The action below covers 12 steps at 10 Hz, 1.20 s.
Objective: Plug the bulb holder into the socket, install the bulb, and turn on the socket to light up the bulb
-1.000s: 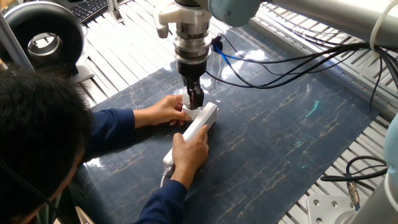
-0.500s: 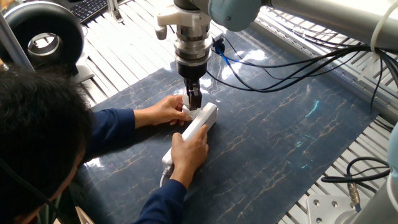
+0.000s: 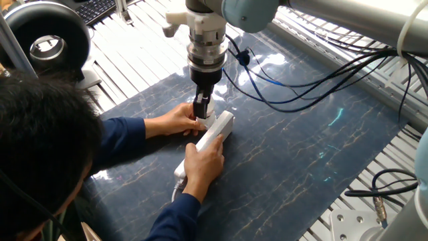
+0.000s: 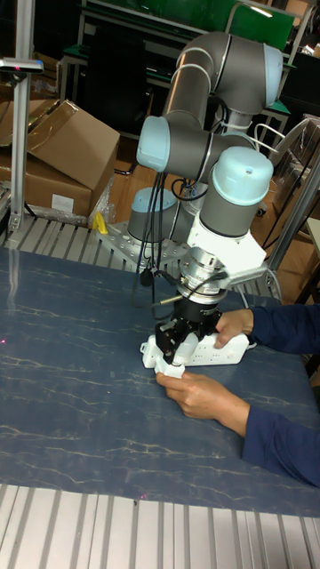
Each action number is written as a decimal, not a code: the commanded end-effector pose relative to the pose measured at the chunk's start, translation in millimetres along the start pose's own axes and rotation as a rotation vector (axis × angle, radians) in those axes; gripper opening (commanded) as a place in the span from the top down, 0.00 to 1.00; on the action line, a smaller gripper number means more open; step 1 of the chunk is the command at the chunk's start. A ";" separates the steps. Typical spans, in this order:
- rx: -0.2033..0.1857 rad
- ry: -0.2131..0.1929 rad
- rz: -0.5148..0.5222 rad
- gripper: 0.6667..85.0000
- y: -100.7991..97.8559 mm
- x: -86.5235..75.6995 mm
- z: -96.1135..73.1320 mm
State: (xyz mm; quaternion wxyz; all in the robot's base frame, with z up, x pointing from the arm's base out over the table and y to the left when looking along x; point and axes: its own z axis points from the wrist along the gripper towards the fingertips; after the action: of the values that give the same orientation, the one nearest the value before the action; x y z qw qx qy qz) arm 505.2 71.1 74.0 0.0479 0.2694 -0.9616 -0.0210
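— Where is the power strip (image 3: 212, 137) right now?

— On its long edge on the blue surface (image 3: 314, 140), with its long axis running from near the person out toward the arm. One of the person's hands (image 3: 204, 161) grips its near part and the other (image 3: 175, 120) holds a small white piece beside the far end.

— And the tool (image 3: 201, 108)?

— It hangs straight down over that far end, fingers nearly together around something small and white, touching or just above the strip. I take that to be the bulb or its holder, but can't tell which, or how firm the grip is.

— So what matters next?

— Probably staying vertical: the target lies directly below the tool, so any push or twist should run along its own axis, not along the strip.
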 end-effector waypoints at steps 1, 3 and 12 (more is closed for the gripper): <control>-0.051 0.024 0.293 1.00 7.0 1.8 -3.3; -0.056 0.027 0.383 1.00 1.7 -2.2 -3.5; -0.057 -0.061 0.218 0.09 -4.8 -48.0 -13.1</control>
State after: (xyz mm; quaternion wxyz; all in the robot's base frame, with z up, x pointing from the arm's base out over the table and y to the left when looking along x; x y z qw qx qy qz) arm 531.2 83.8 79.2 0.0494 0.1302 -0.9897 -0.0329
